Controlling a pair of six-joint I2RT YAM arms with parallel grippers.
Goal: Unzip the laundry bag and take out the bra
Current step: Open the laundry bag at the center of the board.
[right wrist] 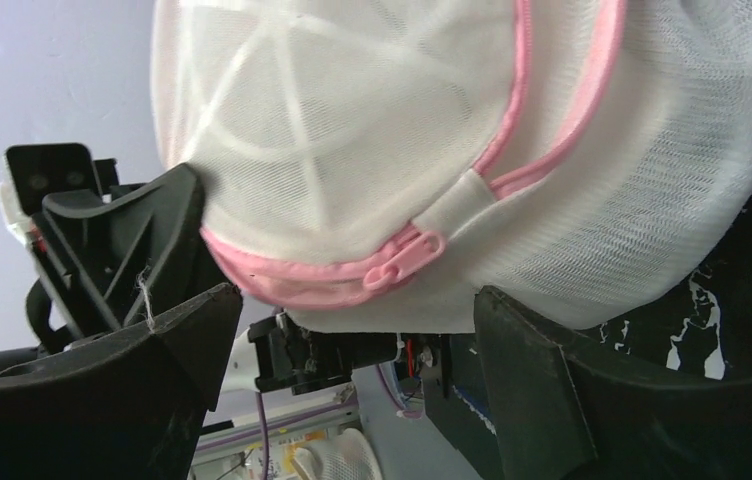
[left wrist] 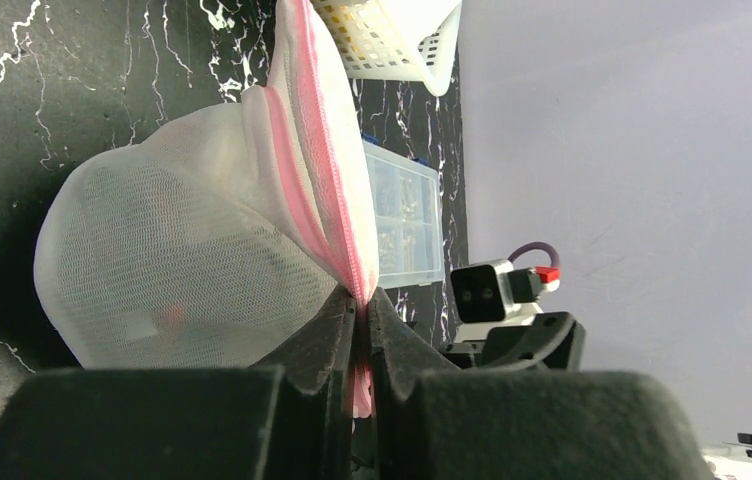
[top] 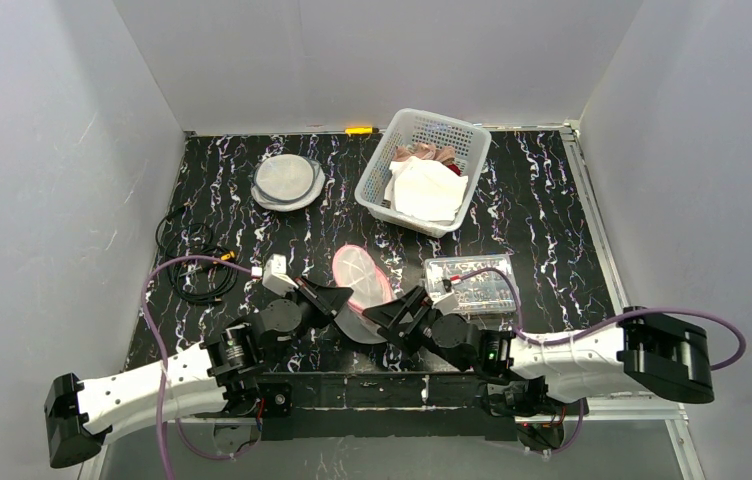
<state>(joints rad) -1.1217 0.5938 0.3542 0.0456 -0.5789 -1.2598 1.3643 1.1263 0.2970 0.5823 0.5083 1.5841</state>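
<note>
The laundry bag is a round white mesh pouch with pink zipper trim, lifted off the black marbled table between my two grippers. My left gripper is shut on the bag's pink zipper edge, and the mesh body hangs down toward the table. My right gripper stands open just below the bag, with the pink zipper pull lying above the gap and touching neither finger. The bra is hidden inside the mesh.
A white basket of clothes stands at the back. A second round mesh bag lies to its left. A clear plastic box sits right of the grippers. Black cables lie at the left edge.
</note>
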